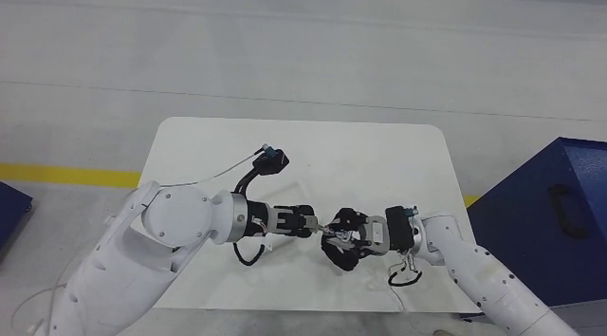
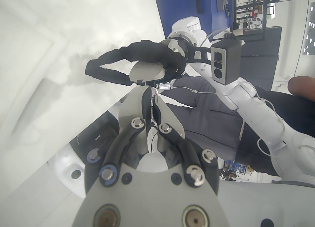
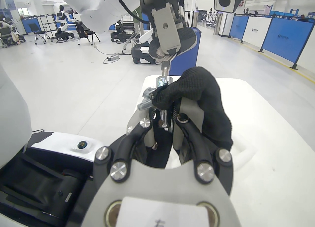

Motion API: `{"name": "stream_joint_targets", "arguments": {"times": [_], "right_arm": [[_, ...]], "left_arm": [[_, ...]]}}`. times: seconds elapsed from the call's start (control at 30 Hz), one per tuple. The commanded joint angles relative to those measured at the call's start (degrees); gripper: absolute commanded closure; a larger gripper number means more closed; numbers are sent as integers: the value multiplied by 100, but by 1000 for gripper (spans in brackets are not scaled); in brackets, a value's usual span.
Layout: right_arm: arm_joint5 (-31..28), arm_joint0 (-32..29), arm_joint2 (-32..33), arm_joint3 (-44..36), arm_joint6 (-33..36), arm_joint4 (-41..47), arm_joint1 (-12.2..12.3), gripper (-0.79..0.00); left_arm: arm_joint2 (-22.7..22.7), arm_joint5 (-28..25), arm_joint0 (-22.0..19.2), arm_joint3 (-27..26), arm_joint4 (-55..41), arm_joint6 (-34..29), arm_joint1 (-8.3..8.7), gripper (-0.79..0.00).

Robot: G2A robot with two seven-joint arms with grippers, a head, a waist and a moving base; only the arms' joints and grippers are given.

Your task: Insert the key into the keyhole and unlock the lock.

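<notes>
Tabletop [image 1: 285,146], white with rounded corners, lies beneath both pincers, which meet tip to tip in the air above its near half.

The right pincer [image 3: 163,105] has bare fingers [image 3: 196,85], with a loop of black knit fabric around them. It is clamped around the small metal head of a fabric-sleeved chain lock, whose keyhole end juts out past its tips toward the other arm.

The left pincer [image 3: 167,52] is bare metal and is pressed together on the flat bow of a silver key [image 3: 164,60]. The blade sticks straight out beyond its fingertips, and the blade's tip meets the lock's end face just ahead. How far the blade has gone in cannot be told from here.

The key and the lock head look like hard, smooth metal, light and rigid, so neither should bend or crush. The likelier trouble is slipping. A thin key held by its bow could pivot between plain metal pads if the blade binds. The bow looks like the right place to hold the key, flat faces against the pads, since that leaves the blade free and gives leverage for turning. The lock seems best held by its head, with the sleeved chain left free.
</notes>
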Motion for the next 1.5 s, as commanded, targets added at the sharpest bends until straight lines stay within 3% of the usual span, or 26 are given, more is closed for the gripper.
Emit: {"name": "stream_joint_targets", "arguments": {"times": [0.0, 0.6, 0.77, 0.8, 0.87, 0.93, 0.97, 1.0, 1.03, 1.07, 1.1, 1.47], "right_arm": [[0, 148, -280, 34, 0, 262, 63, 0], [0, 1844, -3340, -320, 0, 2866, 736, 0], [0, 1787, -3340, -485, 153, 3222, 850, 0], [0, 1817, -3340, -455, 186, 3269, 863, 0], [0, 1817, -3340, -455, 186, 3269, 863, 0], [0, 1817, -3340, -455, 186, 3269, 863, 0], [0, 1817, -3340, -455, 186, 3269, 863, 0], [0, 1817, -3340, -455, 186, 3269, 863, 0], [0, 1817, -3340, -455, 186, 3269, 863, 0], [0, 1817, -3340, -455, 186, 3269, 863, 0], [0, 1817, -3340, -455, 186, 3269, 863, 0], [0, 1817, -3340, -455, 186, 3269, 863, 0]], "left_arm": [[-24, -26, -3, -21, 22, -41, 11, 0], [9, -358, 45, -181, 77, -191, 48, 0], [5, -400, 74, -215, 61, -180, 55, 0], [0, -398, 83, -224, 36, -149, 53, -49], [0, -398, 83, -224, 36, -149, 53, -299], [0, -398, 83, -224, 36, -149, 53, -148], [0, -398, 83, -224, 36, -149, 53, -108], [0, -398, 83, -224, 36, -149, 53, -132], [0, -398, 83, -224, 36, -149, 53, -252], [0, -398, 83, -224, 36, -149, 53, -677], [0, -398, 83, -224, 36, -149, 53, -785], [-182, -343, 222, -268, -66, 4, 79, -785]]}}
